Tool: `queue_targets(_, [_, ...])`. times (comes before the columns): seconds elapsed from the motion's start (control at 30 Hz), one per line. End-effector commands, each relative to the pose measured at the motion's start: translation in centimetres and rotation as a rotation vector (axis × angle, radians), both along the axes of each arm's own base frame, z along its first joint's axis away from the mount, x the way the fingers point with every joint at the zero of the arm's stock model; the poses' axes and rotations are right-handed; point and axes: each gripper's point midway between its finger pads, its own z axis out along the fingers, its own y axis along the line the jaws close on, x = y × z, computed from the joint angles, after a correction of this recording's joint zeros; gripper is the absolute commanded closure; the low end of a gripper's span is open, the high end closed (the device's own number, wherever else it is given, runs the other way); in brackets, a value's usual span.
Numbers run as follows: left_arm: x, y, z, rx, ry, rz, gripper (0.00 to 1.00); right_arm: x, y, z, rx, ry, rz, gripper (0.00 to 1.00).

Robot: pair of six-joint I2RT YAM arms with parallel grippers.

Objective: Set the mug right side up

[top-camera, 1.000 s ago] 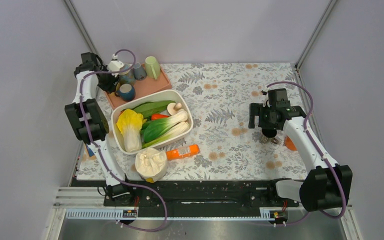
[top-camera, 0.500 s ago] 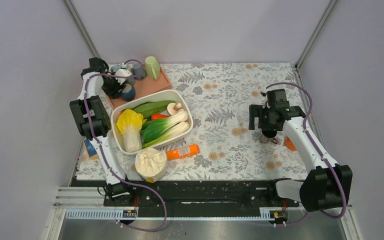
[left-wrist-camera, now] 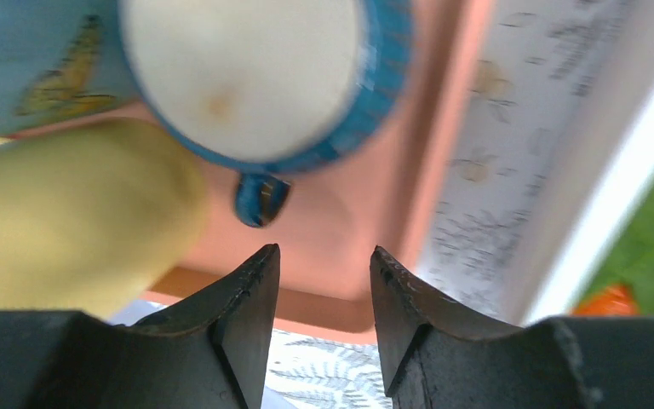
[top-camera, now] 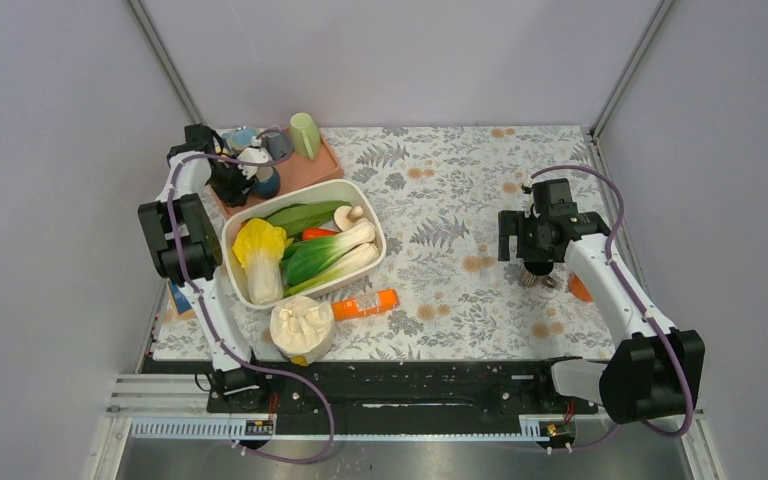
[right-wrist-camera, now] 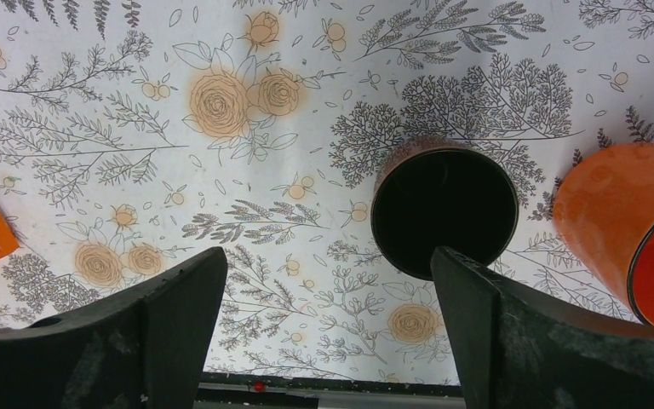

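A dark blue mug (left-wrist-camera: 247, 77) lies on the pink tray (left-wrist-camera: 341, 213), its cream round face ringed in blue towards the left wrist camera and its handle (left-wrist-camera: 261, 198) pointing at the jaws. My left gripper (left-wrist-camera: 324, 254) is open, with tray and tablecloth showing in the narrow gap, and the handle sits just beyond its left fingertip. From above, the left gripper (top-camera: 243, 170) hangs over the tray's left end and partly covers the mug (top-camera: 266, 184). My right gripper (right-wrist-camera: 328, 273) is wide open over the tablecloth, far off at the right.
A blurred yellow-green mug (left-wrist-camera: 68, 213) and a light blue butterfly mug (left-wrist-camera: 43, 68) crowd the blue one. A white basin (top-camera: 355, 187) of vegetables borders the tray. A dark cup (right-wrist-camera: 444, 211) and an orange mug (right-wrist-camera: 622, 230) stand by the right gripper. A cloth bundle (top-camera: 302, 328) and an orange packet (top-camera: 365, 303) lie near the front.
My left gripper has moved right along the tray to the blue mug, and its jaws have narrowed a little. The right arm has not moved.
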Motion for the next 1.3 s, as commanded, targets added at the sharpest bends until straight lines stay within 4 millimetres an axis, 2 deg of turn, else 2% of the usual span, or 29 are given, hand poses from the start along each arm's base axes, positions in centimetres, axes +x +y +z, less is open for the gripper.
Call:
queue_targets(0.0, [-2.4,-2.8,3.1,-0.058,-0.034,-0.09,0.53,0.0,-0.1,1.0,-0.021,-0.026,0.016,0.01])
queue_targets(0.1, [-2.6,-2.4,3.5,-0.045,-0.036,-0.071,0.53,0.0,0.0,0.9,-0.021,-0.025,0.02,0.0])
queue_targets(0.17, [-1.6,-1.9,4.0,-0.048,-0.058,-0.013,0.49,0.0,0.1,0.9,-0.019,-0.023,0.024,0.01])
queue_targets(0.3, [1.5,-0.4,5.2,-0.059,-0.118,0.135,0.31,-0.1,0.1,0.8,-0.019,-0.018,0.027,0.0])
queue_targets(0.4, [2.8,0.1,5.4,-0.058,-0.137,0.165,0.25,-0.1,0.1,0.9,-0.02,-0.02,0.03,0.01])
queue_targets(0.47, [3.6,0.6,5.0,-0.05,-0.151,0.195,0.18,0.0,0.2,0.9,-0.021,-0.02,0.031,0.01])
queue_targets(0.5, [3.8,0.8,4.6,-0.044,-0.15,0.202,0.18,0.0,0.2,0.8,-0.021,-0.018,0.031,0.01])
queue_targets(0.57, [3.5,0.7,3.5,-0.033,-0.116,0.195,0.21,-0.1,0.2,0.8,-0.022,-0.014,0.031,0.01])
queue_targets(0.7, [2.4,0.2,1.8,-0.039,-0.062,0.151,0.34,-0.1,0.1,0.6,-0.025,-0.008,0.031,0.01])
queue_targets(0.8, [2.7,0.0,1.2,-0.052,-0.062,0.147,0.35,0.0,0.2,0.5,-0.023,-0.004,0.033,0.01])
queue_targets(1.0, [5.3,-0.5,1.0,-0.086,-0.085,0.184,0.34,-0.2,0.3,0.2,-0.024,0.01,0.038,0.01])
queue_targets(1.13, [4.7,-1.1,-0.4,-0.08,-0.051,0.145,0.39,-0.2,0.2,0.3,-0.031,0.008,0.035,0.01])
queue_targets(1.17, [4.6,-1.2,-0.5,-0.08,-0.047,0.139,0.43,-0.3,0.1,0.3,-0.032,0.008,0.035,0.01])
queue_targets(1.27, [4.1,-2.0,0.2,-0.109,-0.046,0.122,0.73,-0.3,0.2,0.3,-0.03,0.007,0.037,0.01])
